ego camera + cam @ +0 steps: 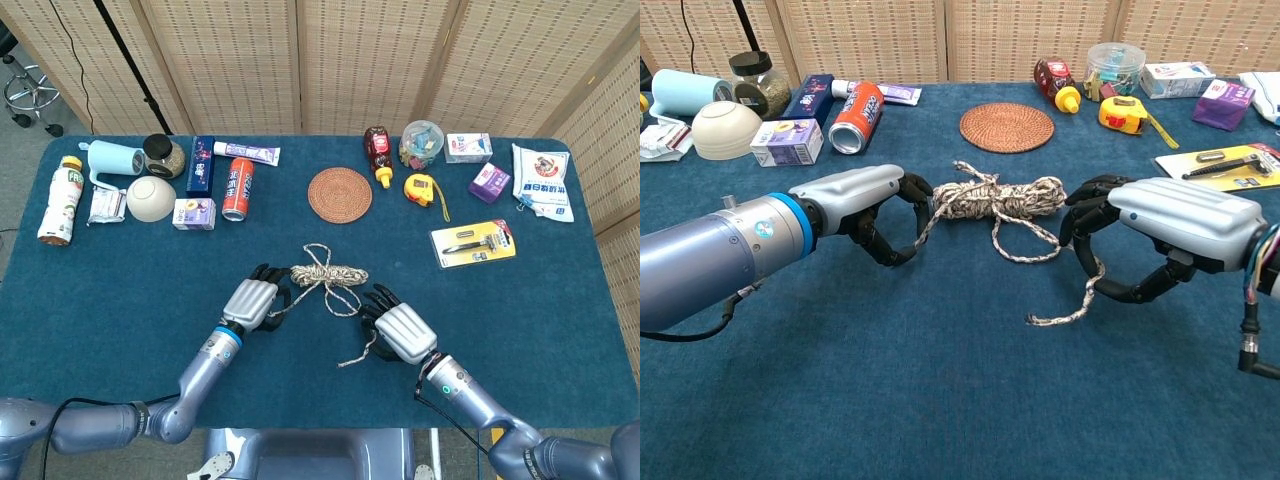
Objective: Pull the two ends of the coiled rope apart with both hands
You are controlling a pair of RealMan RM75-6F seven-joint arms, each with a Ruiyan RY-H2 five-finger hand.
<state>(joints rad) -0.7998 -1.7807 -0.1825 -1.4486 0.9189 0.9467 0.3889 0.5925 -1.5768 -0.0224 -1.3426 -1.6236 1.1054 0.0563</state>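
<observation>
The coiled speckled rope [331, 272] [1002, 196] lies mid-table between my hands. My left hand [250, 300] [862, 194] sits just left of the coil, fingers curled around the strand that runs off the coil's left side. Right of the coil, my right hand [402, 330] [1175, 222] has its fingers curled over the other strand. That strand's frayed tail [1055, 317] trails loose on the cloth below the hand. The coil itself is still bundled and rests on the blue tablecloth [120, 290].
A woven coaster [340, 194] lies behind the coil. Back left stand a red can [236, 188], small boxes, a white bowl [150, 198] and bottles. Back right are a sauce bottle, a yellow tape measure [420, 188], a carded tool pack [474, 243] and packets.
</observation>
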